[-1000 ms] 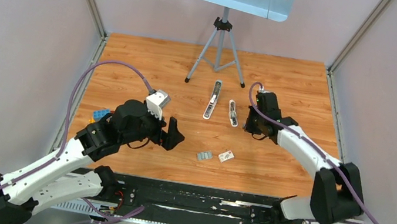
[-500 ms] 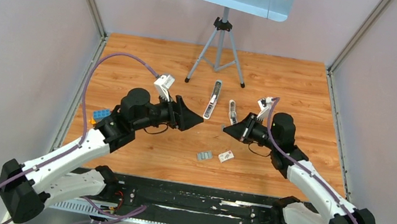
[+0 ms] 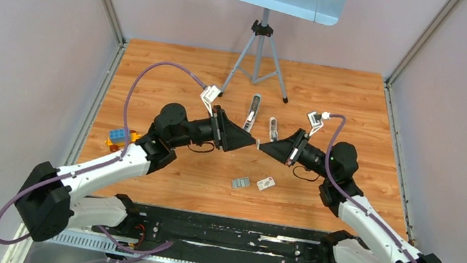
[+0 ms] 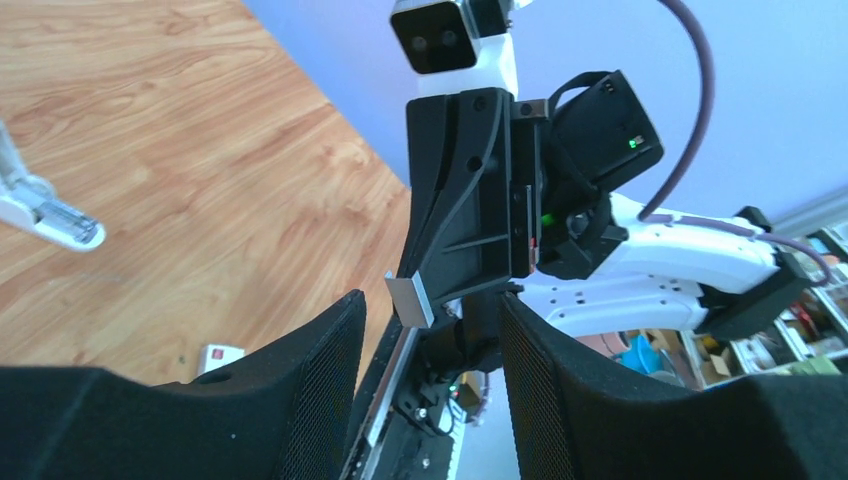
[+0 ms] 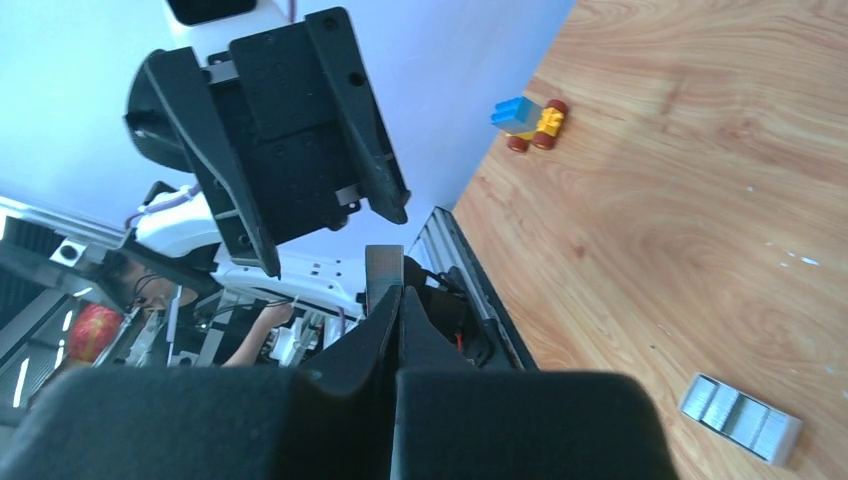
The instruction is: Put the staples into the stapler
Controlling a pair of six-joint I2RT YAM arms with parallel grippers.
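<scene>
Centre frame, above the table: right gripper [image 3: 262, 144], jaws clamped, pinches a tiny flat grey metallic staple strip [image 5: 384, 264]. Left gripper [image 3: 252, 140] faces it tip to tip, jaws half apart around the strip's end. Slim grey-blue stapler [image 3: 250, 116] lies opened, upper centre of the wooden table [image 3: 176, 74].

stapler [image 4: 40, 215] cut by left wrist view's edge, staples [image 3: 257, 143] tiny between tool tips overhead

Table [image 3: 177, 67] orange-brown woodgrain; staples [image 5: 384, 264] grey metallic, centre frame; stapler [image 3: 250, 116] pale grey-blue, whitish trim; toy car [image 5: 528, 120] blue-yellow, red wheels, left side of table.
</scene>
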